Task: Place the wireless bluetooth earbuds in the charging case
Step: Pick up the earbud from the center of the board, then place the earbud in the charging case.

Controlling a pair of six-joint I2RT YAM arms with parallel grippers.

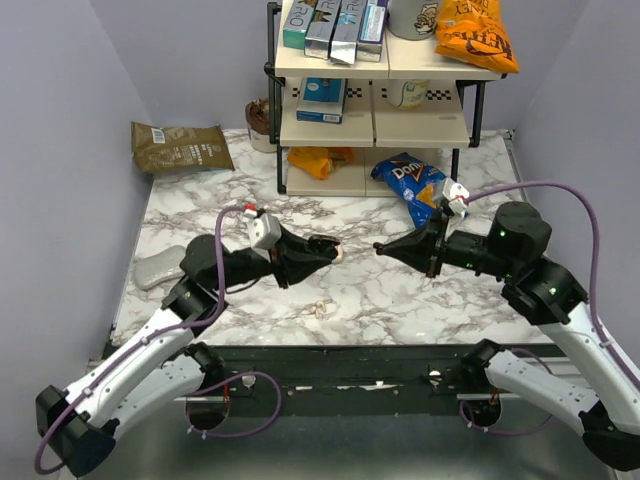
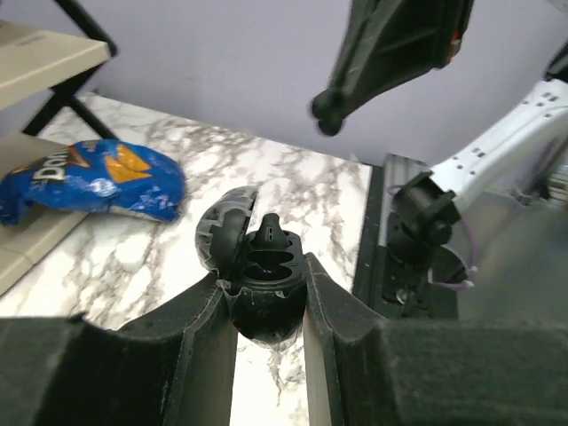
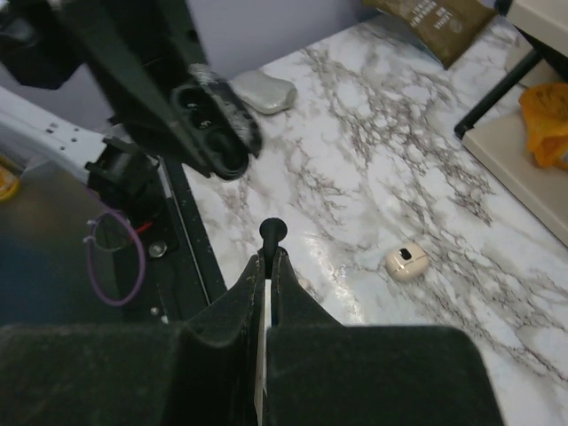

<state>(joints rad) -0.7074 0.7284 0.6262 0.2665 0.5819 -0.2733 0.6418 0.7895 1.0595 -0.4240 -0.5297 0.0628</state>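
The left fingers point(image 2: 200, 333) are clamping the case point(image 2: 266, 306), closed tight on its dark rounded body and holding it in the air over the middle of the tabletop point(image 1: 400, 290). The case is standing open. Its lid point(image 2: 226, 232) is leaning back to one side, pale and mottled on the outside, while the inside of the case is showing dark. The seated bud point(image 2: 269, 235), glossy black, is sitting in the case on the side away from the left wrist camera, its stem poking up.

The right fingers point(image 3: 244, 306) are almost together, pinching the held bud point(image 3: 272, 232), also black, at their very tips. In the top view they are pointing in from the right toward the left fingers. Their tips are hanging near the open case but apart from it, and both arms are reaching in at about the same height. From the right wrist, the two wells of the case are facing the held bud.

A cream bud point(image 3: 406, 262) is lying on the tabletop, nearer the arm bases than the case and touching neither set of fingers. Whether it is one bud or a pair is too small to tell.

A blue chip bag point(image 1: 412, 180) is lying in front of the shelf point(image 1: 375, 130). A brown pouch point(image 1: 180, 147) is sitting in the far left corner, and a grey pad point(image 1: 160, 268) is resting near the left edge.
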